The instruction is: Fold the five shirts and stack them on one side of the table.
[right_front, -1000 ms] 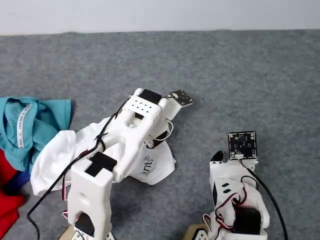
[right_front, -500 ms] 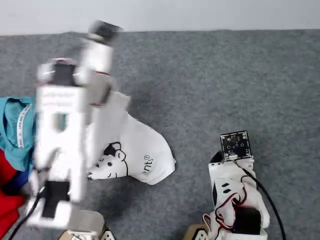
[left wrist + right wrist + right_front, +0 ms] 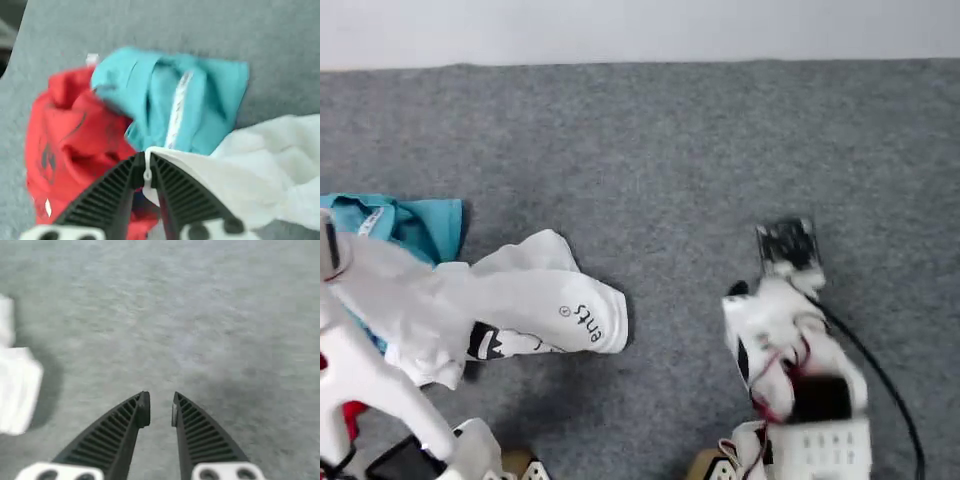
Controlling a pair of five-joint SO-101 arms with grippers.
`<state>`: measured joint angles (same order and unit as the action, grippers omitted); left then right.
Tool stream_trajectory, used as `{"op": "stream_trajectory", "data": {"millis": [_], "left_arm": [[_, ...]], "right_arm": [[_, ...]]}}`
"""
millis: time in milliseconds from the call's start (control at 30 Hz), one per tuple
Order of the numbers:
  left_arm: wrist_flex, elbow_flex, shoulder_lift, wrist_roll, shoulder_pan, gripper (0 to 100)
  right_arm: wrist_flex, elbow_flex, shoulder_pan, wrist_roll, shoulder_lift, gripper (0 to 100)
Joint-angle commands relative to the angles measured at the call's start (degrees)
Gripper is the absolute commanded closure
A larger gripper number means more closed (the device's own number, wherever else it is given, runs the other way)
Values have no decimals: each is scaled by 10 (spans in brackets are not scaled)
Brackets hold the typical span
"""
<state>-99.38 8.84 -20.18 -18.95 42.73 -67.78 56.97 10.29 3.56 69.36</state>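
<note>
- Left pincer [image 3: 145, 172]: pinching the white shirt [image 3: 535, 305] by an edge, above the teal shirt [image 3: 200, 90] and red shirt [image 3: 65, 140].
- Right pincer [image 3: 159, 410]: slightly spread over bare worktop [image 3: 720, 150].
- Probably light, limp, quick to bunch; better gripped at two corners.

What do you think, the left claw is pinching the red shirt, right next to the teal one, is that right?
Not quite. The left gripper is shut on the white shirt, not the red shirt. The left wrist view shows white cloth pinched between its jaws. The teal shirt does lie right next to the red one.
</note>
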Motion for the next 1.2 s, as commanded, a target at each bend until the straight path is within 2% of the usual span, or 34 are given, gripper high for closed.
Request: {"op": "stream_trajectory", "data": {"millis": [0,200,467,600,733,933,1167], "left_arm": [[-7,-31,-18,-12,19,995],[47,-96,-18,-13,53,995],[63,-122,-18,-14,70,995],[79,-122,-18,-14,69,995],[84,-123,-18,-13,68,995],[80,-123,-18,-11,68,995],[84,-165,-18,-11,68,995]], "right_arm": [[-19,-149,73,-18,-189,916],[-65,-341,154,19,-419,916],[-162,-558,235,95,-665,909],[-221,-644,274,115,-772,815],[-250,-716,293,117,-865,715],[-245,-810,296,120,-984,713],[-250,-876,342,120,-1069,713]]}}
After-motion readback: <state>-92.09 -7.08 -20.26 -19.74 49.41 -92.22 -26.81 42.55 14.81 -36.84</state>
